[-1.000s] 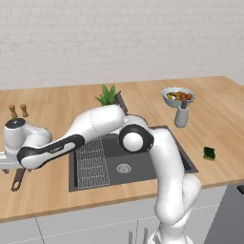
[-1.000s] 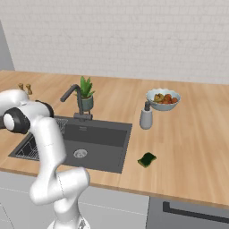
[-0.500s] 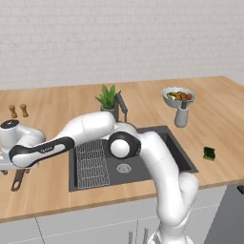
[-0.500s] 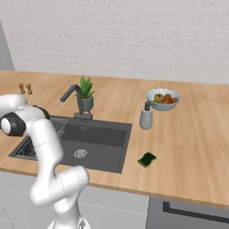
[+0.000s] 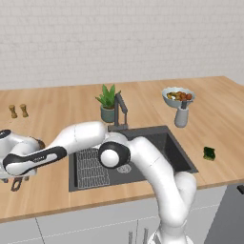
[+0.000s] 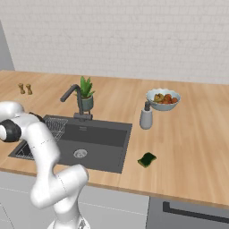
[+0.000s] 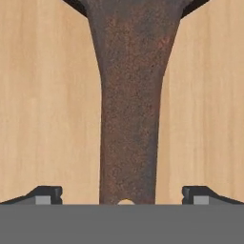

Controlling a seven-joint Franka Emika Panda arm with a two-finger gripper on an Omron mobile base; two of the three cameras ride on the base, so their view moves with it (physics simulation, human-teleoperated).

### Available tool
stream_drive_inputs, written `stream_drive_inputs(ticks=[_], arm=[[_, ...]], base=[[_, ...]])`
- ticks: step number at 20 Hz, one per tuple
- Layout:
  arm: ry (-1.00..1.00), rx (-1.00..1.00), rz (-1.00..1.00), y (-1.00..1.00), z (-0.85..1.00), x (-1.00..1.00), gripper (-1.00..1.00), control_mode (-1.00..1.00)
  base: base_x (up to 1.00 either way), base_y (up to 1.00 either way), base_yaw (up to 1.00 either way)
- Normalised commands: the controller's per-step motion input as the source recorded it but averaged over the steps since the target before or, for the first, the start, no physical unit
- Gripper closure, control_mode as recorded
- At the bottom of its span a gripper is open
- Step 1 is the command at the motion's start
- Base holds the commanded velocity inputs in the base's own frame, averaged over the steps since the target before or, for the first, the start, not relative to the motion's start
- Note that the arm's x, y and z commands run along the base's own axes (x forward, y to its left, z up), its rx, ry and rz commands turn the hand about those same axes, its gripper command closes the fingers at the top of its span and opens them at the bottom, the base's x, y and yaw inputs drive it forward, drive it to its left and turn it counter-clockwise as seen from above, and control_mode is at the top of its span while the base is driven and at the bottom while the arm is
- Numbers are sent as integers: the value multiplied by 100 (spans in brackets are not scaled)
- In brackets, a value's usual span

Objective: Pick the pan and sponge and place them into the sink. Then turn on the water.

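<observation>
Wooden counter (image 6: 197, 147) carries sponge (image 6: 146, 159), bowl (image 6: 163, 99), pan (image 7: 127, 95)

The arm (image 5: 143, 157) is showing smooth, glossy white rounded links, thick and tubular, with dark round caps at the joints and a black band running along the forearm link near the wrist. Its fingers (image 7: 47, 194) are showing as small dark blocky tips with lighter grey inner faces.

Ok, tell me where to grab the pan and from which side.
Grip the pan by its long straight handle, coming straight down from above. It lies flat on the counter, narrow enough to fit between the open fingers, which already sit on either side near its hole end. The round body looks too wide to grip.
</observation>
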Motion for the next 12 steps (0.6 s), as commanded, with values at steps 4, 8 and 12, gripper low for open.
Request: stream_drive_inputs(ticks=[4, 8, 12], arm=[[0, -9, -2, 3, -41, 0, -100, -100], [0, -7, 0, 0, -48, 0, -100, -100], [0, -4, 0, -3, -54, -7, -100, -100]], base=[[0, 0, 0], [0, 0, 0], [0, 0, 0]])
